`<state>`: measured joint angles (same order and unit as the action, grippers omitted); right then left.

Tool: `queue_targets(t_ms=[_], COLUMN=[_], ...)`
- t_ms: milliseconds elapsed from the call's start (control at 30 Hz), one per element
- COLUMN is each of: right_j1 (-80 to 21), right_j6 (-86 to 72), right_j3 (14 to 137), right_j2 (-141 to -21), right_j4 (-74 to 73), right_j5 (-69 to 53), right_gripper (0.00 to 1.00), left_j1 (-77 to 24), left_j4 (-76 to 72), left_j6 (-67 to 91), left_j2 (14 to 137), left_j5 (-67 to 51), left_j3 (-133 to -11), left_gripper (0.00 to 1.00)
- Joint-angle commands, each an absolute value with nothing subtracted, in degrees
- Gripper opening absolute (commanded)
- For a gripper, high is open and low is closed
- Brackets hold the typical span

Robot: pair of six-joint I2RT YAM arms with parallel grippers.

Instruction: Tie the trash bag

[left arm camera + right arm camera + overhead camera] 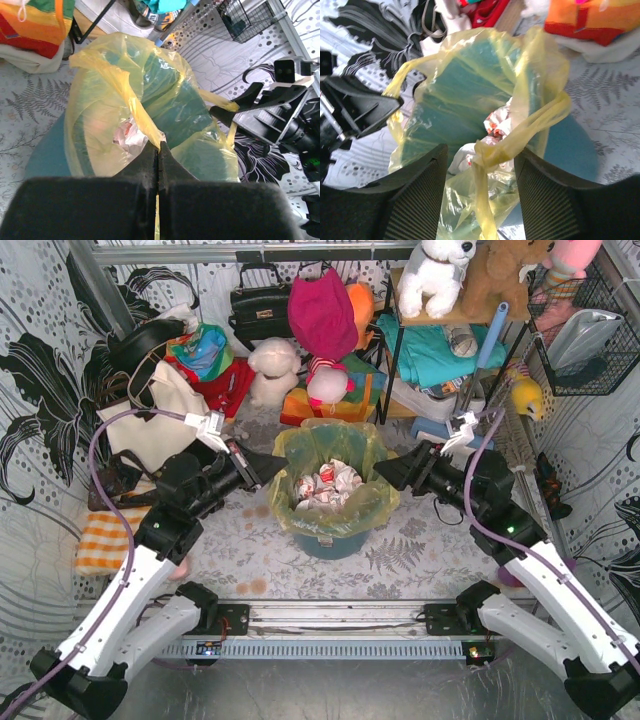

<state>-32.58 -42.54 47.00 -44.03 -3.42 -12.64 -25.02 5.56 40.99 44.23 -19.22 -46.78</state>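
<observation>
The trash bag (pixel 330 455), thin yellow-green plastic, lines a round teal bin (pixel 330 540), and white-and-red paper waste (pixel 326 483) shows in its mouth. My left gripper (pixel 268 468) is at the bag's left rim. In the left wrist view it (pixel 159 146) is shut on a twisted strip of the bag (pixel 142 112). My right gripper (pixel 386 472) is at the right rim. Its jaws (pixel 480 162) stand open in the right wrist view, and a twisted strand of the bag (pixel 520 137) hangs loose between the fingers (pixel 422 172).
A cream tote bag (pixel 150 415) and an orange striped cloth (pixel 100 540) lie to the left. Plush toys (pixel 272 370), handbags and a shelf rack (pixel 440 350) crowd the back. A wire basket (pixel 590 330) hangs at the right. The arms' mounting rail (pixel 330 618) runs along the near edge.
</observation>
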Motion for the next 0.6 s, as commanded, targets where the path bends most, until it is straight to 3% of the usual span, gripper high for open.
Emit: queue_targets(t_ms=[0,300,467,567], right_j1=[-32.87,-32.87,-32.81,-32.79], right_j6=[-44.21,-47.84,-47.41,-46.93], right_j3=[53.55,58.09,58.21,59.85], right_j2=[-45.57,-53.20,-56.00,-57.65], right_j4=[-15.14,-19.45,-15.51,-16.26], right_j5=[-1.27,2.47,2.31,3.55], right_gripper=[0.58,0.61,0.54,0.45], left_j1=[-25.00,-25.01,-25.02,-25.05], left_j4=[5.72,6.88,8.88,10.95], left_j6=[39.38,39.38,38.00,37.11], left_j2=[42.52,41.50,41.74,42.17], left_j5=[-14.32,-11.20,-7.58,-4.44], left_j3=[-47.07,-45.62,-46.25,-47.26], left_gripper=[0.00,0.00,0.00,0.00])
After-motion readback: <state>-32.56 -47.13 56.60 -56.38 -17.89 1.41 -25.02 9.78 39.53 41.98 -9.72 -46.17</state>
